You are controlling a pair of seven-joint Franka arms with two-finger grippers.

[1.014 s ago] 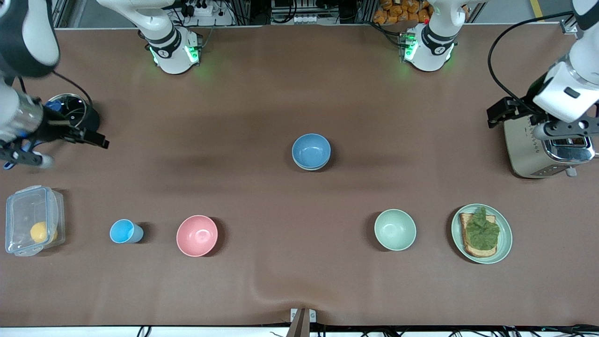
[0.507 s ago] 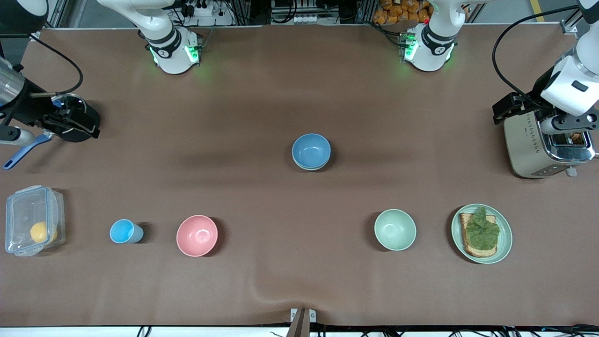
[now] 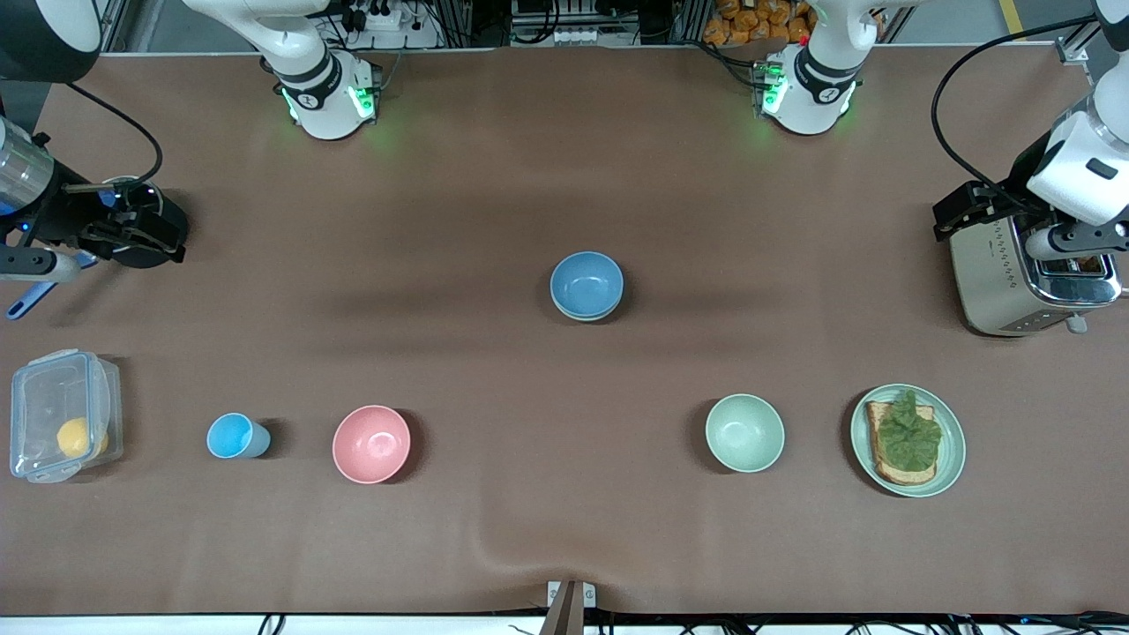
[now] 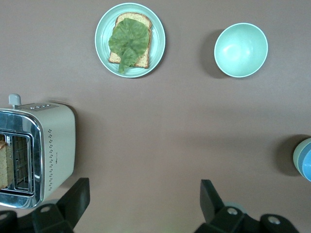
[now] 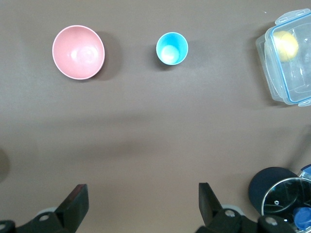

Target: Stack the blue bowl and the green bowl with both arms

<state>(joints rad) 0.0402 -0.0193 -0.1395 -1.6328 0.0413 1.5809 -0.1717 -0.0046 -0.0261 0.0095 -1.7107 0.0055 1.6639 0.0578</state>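
The blue bowl [image 3: 586, 282] sits at the table's middle, nested in the green bowl [image 3: 584, 317], of which only a pale rim shows beneath it. The left wrist view catches the edge of this stack: the blue bowl [image 4: 307, 167] and the green bowl's outer wall [image 4: 297, 156]. My left gripper [image 3: 1014, 225] hangs open and empty over the toaster, and it also shows in the left wrist view [image 4: 144, 199]. My right gripper [image 3: 106, 247] hangs open and empty over a black pot, and it also shows in the right wrist view [image 5: 142, 199].
A mintier green bowl [image 3: 744, 432] and a green plate [image 3: 951, 459] with toast and lettuce lie near the front. A toaster [image 3: 997, 273] stands at the left arm's end. A pink bowl [image 3: 371, 444], light-blue cup [image 3: 231, 436], clear box [image 3: 62, 414] and black pot [image 5: 272, 187] are toward the right arm's end.
The right gripper has risen a little and shifted slightly toward its end of the table; the left one has hardly moved. The right one has come over the pot. The bowls have not moved.
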